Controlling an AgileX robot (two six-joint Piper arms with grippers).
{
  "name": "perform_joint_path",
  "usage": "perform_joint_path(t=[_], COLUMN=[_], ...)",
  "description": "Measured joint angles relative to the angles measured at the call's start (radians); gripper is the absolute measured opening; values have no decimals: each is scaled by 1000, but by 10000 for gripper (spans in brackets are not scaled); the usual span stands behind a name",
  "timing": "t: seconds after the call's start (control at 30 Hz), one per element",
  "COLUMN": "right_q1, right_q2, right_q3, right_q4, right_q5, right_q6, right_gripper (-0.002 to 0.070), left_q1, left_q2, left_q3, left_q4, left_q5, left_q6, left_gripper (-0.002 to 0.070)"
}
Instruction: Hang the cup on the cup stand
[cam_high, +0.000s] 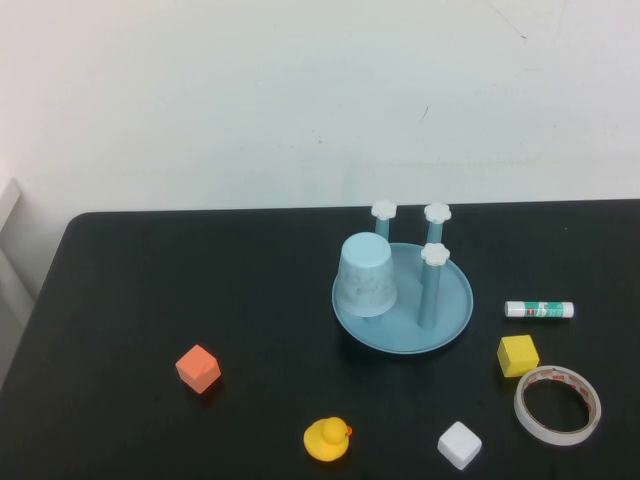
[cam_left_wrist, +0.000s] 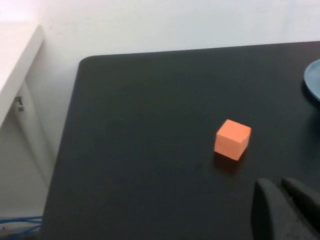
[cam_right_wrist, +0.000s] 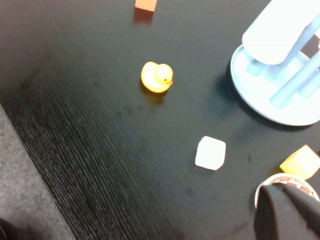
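Observation:
The light-blue cup (cam_high: 366, 275) sits upside down over the front-left post of the cup stand (cam_high: 400, 345), hiding that post. The other three blue posts show their white flower caps (cam_high: 434, 253). Neither arm shows in the high view. My left gripper (cam_left_wrist: 280, 184) hovers shut and empty over the table's left part, near an orange cube (cam_left_wrist: 233, 139); the stand's rim (cam_left_wrist: 313, 80) shows at that view's edge. My right gripper (cam_right_wrist: 285, 189) is shut and empty in front of the tape roll (cam_right_wrist: 263, 189). The cup (cam_right_wrist: 277, 35) on the stand (cam_right_wrist: 260, 100) also shows in the right wrist view.
On the black table lie an orange cube (cam_high: 198, 368), a yellow rubber duck (cam_high: 327, 439), a white cube (cam_high: 459, 445), a yellow cube (cam_high: 517, 355), a tape roll (cam_high: 557, 405) and a glue stick (cam_high: 539, 310). A white wall stands behind the table.

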Motion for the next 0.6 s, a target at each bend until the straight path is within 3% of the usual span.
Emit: perform_joint_path(t=[0.6], right_q1=[0], right_q2=[0], right_q3=[0], right_q4=[0], right_q5=[0], right_q6=[0], right_gripper=[-1], left_q1=[-25], left_q2=[0], left_q3=[0], left_q4=[0], left_q5=[0], left_q6=[16], left_gripper=[-1])
